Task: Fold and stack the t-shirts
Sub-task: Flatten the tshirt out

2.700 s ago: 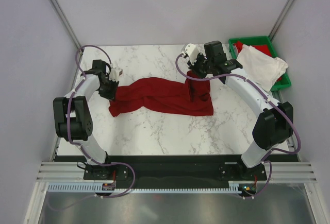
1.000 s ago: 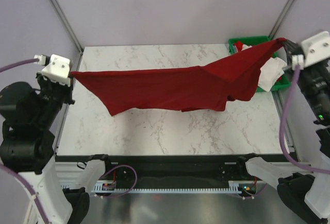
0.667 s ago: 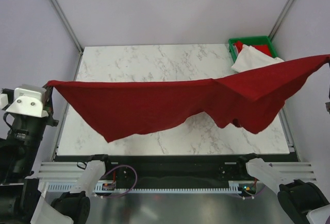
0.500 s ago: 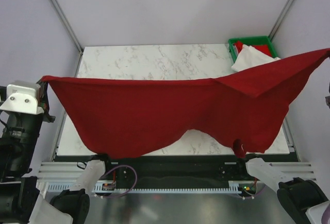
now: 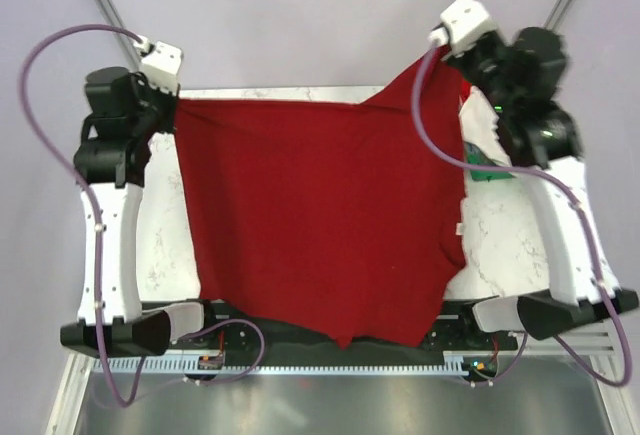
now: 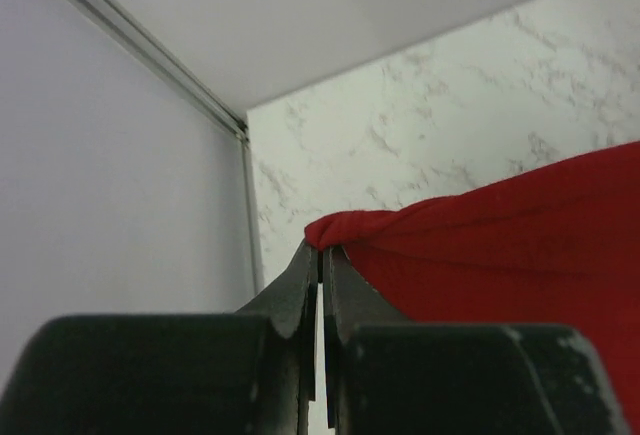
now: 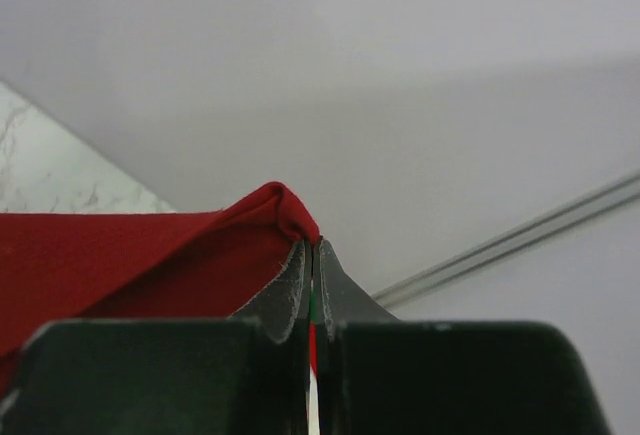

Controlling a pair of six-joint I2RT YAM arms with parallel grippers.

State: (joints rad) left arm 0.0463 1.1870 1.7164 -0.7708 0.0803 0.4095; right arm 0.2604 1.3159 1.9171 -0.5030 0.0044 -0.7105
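The dark red t-shirt hangs spread in the air between both raised arms, its lower edge reaching past the table's near edge. My left gripper is shut on its far-left corner, seen as a red fold at the fingertips. My right gripper is shut on its far-right corner, seen as a red fold at the fingertips. The off-white t-shirt shows only as a sliver behind the right arm.
The green bin sits at the right, mostly hidden by the right arm and the shirt. The marble table shows at the left and right of the hanging shirt. Grey walls stand close behind both grippers.
Both arms have swung from low over the table up to the far edge. The red shirt now hangs lengthwise toward the near edge instead of stretched sideways.
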